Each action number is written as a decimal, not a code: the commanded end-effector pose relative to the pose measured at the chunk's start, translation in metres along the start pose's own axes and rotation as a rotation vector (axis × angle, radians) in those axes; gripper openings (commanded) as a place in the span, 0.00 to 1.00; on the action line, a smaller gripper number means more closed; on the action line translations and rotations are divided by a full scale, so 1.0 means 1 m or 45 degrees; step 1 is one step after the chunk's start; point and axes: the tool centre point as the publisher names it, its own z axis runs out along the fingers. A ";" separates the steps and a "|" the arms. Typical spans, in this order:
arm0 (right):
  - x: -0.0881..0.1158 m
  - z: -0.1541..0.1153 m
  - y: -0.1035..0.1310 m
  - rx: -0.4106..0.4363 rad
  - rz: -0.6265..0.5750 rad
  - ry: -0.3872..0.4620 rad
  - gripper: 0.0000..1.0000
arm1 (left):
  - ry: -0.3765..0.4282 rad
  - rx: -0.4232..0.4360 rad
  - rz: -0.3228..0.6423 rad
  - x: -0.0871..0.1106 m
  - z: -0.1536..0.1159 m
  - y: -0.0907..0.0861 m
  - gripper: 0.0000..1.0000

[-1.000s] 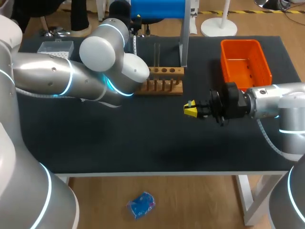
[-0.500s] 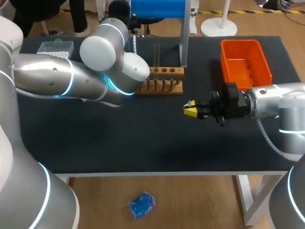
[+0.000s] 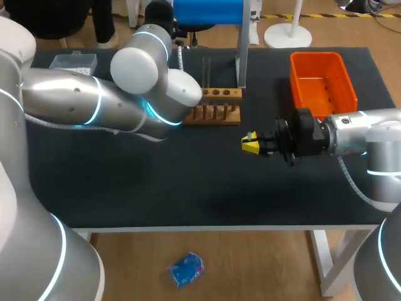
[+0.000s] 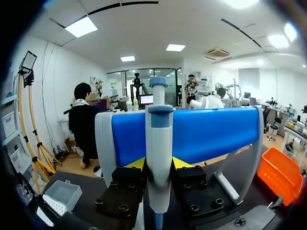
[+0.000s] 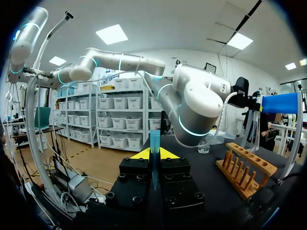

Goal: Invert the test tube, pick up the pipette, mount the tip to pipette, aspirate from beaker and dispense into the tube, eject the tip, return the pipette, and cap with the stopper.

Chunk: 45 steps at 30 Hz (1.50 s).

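Blue plastic is kind of the theme here: the left gripper (image 4: 158, 164) has its yellow tips pressed against either side of the pipette (image 4: 159, 139). The pipette hangs upright against the blue crossbar of its stand (image 4: 216, 132) at the far edge of the bench (image 3: 156, 188). Grabbing it by the body makes sense to me, since it can then lift straight off the hanger and stay vertical. The right gripper (image 3: 250, 146) sits over the middle-right of the bench, clamped on what looks like a blue pipette tip (image 5: 154, 139). It's wide end up and point down, I'd guess so the pipette can be pushed down into it. The head view is no help for the left grasp, because the big elbow of the left arm (image 3: 135, 66) blocks it completely, so only the left wrist view shows it. Likewise the tip is barely a speck from above but plain in the right wrist view. That view also catches a small glass beaker (image 5: 204, 147) on the bench under the left arm, hidden from overhead. From above you do get the layout: a wooden rack (image 3: 213, 106) just near of the stand, with what looks like a clear test tube (image 3: 206, 69) standing in it. There's also an orange bin (image 3: 322, 78) far right and a tip box (image 3: 74, 61) far left.
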 end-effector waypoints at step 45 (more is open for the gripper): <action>0.001 0.000 0.001 0.003 0.000 -0.002 0.00 | 0.217 0.160 0.088 0.011 -0.083 -0.087 0.00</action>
